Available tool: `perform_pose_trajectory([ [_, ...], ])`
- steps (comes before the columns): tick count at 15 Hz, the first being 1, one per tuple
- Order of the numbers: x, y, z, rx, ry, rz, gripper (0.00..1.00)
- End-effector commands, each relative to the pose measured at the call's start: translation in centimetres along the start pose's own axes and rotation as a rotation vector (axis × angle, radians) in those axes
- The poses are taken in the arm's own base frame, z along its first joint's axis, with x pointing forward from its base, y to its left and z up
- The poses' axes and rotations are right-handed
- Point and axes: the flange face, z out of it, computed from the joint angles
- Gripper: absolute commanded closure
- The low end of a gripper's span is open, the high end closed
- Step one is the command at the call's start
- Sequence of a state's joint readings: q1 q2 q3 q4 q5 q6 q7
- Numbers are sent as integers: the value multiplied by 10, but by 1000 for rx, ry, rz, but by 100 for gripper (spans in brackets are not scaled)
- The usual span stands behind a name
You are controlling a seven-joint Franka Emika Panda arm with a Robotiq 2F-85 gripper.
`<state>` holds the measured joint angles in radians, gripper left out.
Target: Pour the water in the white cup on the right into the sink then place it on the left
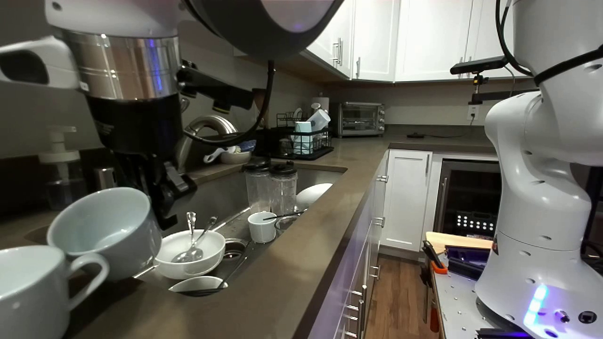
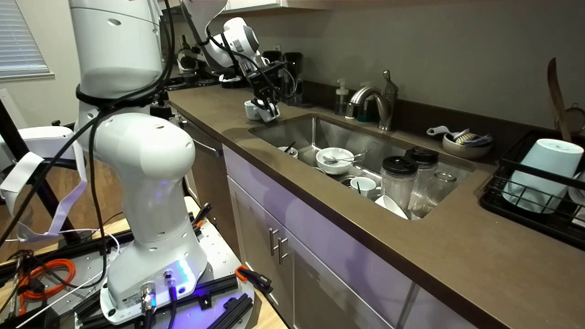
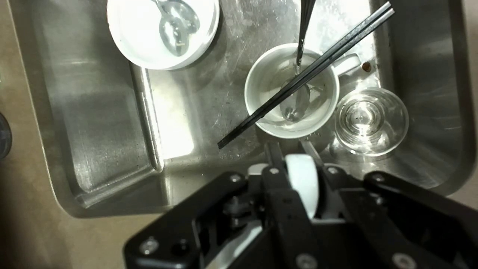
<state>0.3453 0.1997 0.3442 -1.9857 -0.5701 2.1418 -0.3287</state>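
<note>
The white cup (image 1: 106,228) is tilted, its mouth turned up and toward the camera in an exterior view. My gripper (image 3: 291,147) is shut on a white piece of the cup (image 3: 303,183) that looks like its handle. In an exterior view the gripper (image 1: 172,202) stands against the cup's far side. The cup (image 2: 267,113) is at the end of the sink (image 2: 352,139); whether it touches the counter I cannot tell. Water inside it cannot be made out. Most of the cup is hidden by the gripper in the wrist view.
A white mug (image 1: 28,289) with a loop handle stands close beside the cup. Inside the sink are a white bowl (image 2: 335,160) with spoons, a mug (image 3: 293,89) with chopsticks, a glass (image 3: 371,121) and lidded jars (image 2: 399,180). The faucet (image 2: 384,103) rises behind.
</note>
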Motion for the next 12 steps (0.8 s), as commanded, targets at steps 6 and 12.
perform_pose_trajectory([
  [6, 16, 16, 4, 9, 3, -11, 96],
  [12, 43, 23, 0, 14, 26, -26, 96],
])
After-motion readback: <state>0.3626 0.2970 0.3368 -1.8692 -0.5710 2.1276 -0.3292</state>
